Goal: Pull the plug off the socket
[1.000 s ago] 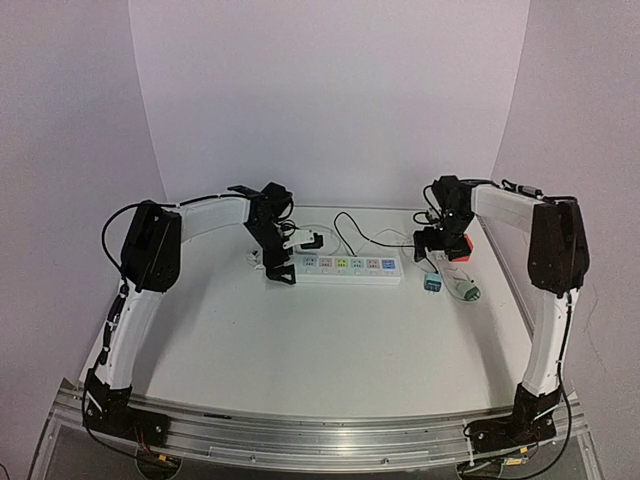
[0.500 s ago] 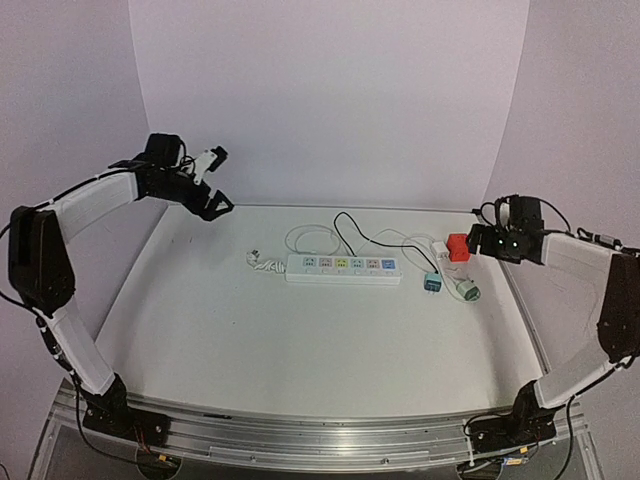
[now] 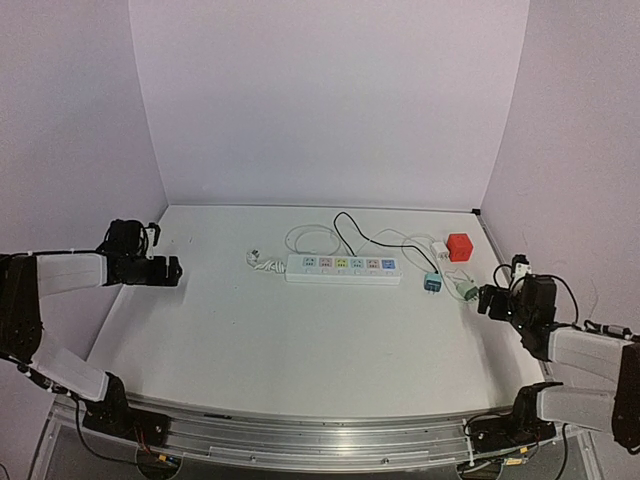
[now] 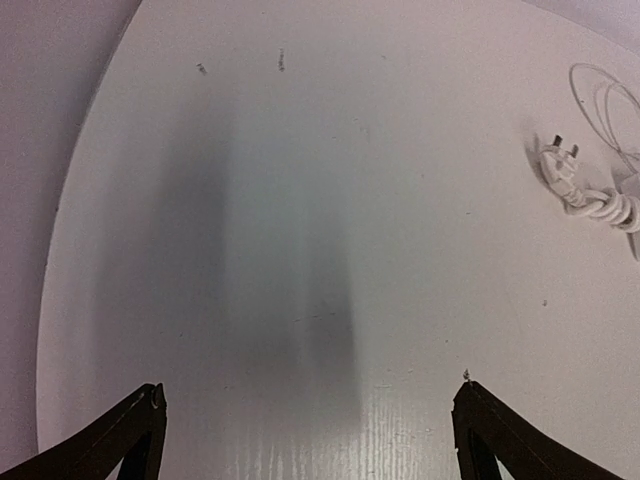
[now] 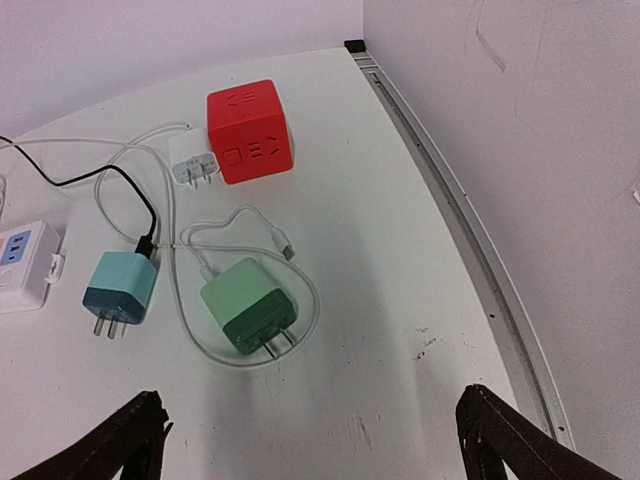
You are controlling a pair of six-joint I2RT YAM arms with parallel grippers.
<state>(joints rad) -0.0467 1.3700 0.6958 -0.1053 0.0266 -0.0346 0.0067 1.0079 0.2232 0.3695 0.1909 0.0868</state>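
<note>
Power strip point(image 3: 342, 267) flat at mid-back of white tabletop point(image 3: 300, 340), long axis left-right, parallel to the near edge.
Left claw point(image 4: 310, 390): wide, holding nothing, over bare tabletop at far left. Strip off to its right; only the strip's cord plug point(image 4: 560, 170) at that wrist view's right edge.
Right claw point(image 5: 310, 395): wide, empty, low by the right edge. Strip ahead and to its left, just the right end in its wrist view.
Nearer arm: right, slightly, by the look. Both well apart from the strip.
No plug seen seated in any outlet from above. Teal charger point(image 5: 120, 285), green charger point(image 5: 250, 305) and red cube adapter point(image 5: 250, 130) loose on the tabletop right of the strip. Pull probably done.
Tabletop smooth, lightly scuffed; expect sliding of the strip unless pinned.
Plain pale walls point(image 3: 330, 100) on three sides, open clearance above.
</note>
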